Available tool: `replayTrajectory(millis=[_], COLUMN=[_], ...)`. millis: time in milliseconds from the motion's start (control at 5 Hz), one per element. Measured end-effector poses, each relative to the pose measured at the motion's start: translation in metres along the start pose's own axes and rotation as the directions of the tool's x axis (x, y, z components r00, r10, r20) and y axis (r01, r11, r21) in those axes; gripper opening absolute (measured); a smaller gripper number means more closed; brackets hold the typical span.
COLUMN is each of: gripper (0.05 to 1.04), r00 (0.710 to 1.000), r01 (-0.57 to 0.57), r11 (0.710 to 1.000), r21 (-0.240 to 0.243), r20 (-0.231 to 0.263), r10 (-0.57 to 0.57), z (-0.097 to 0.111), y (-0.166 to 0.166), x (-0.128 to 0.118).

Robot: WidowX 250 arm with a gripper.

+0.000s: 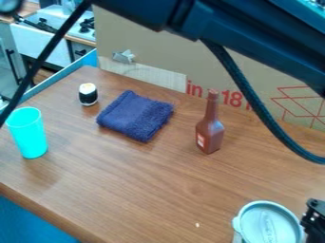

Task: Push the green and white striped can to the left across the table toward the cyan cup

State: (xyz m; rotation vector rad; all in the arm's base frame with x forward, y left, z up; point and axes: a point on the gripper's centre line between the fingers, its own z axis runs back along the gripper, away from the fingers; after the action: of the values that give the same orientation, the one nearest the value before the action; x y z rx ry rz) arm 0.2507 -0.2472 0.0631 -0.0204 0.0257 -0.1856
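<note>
At the right edge, low in the camera view, a black part of the gripper (313,221) shows, cut off by the border. It stands right beside a pale grey round container (270,225) with a raised rim; whether they touch, I cannot tell. A brown bottle (210,129) with a narrow neck stands upright right of centre. Left of it lies a folded dark blue towel (135,115). Behind the towel's left corner is a small black and white sushi-like piece (88,94). A turquoise cup (29,134) stands upright at the left.
The arm (254,40) crosses the top right, with black cables hanging over the wooden table (146,190). A cardboard panel (171,57) stands along the table's back edge. Beyond it at the upper left are a toy stove and cabinet (39,45).
</note>
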Motion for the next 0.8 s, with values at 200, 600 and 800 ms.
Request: replayTrajectory(millis=[200,600,800], gripper=[1.000,1.000,1.000], r00=[0.999,0.964,0.962], r01=[-0.037,-0.151,-0.190], r11=[0.999,0.981,0.974], r21=[0.013,0.122,0.123], r20=[-0.026,-0.199,-0.173], r10=[0.038,0.174,0.210], z=[-0.006,-0.020,-0.024], y=[0.020,0.075,0.102], x=[0.002,-0.036,-0.029])
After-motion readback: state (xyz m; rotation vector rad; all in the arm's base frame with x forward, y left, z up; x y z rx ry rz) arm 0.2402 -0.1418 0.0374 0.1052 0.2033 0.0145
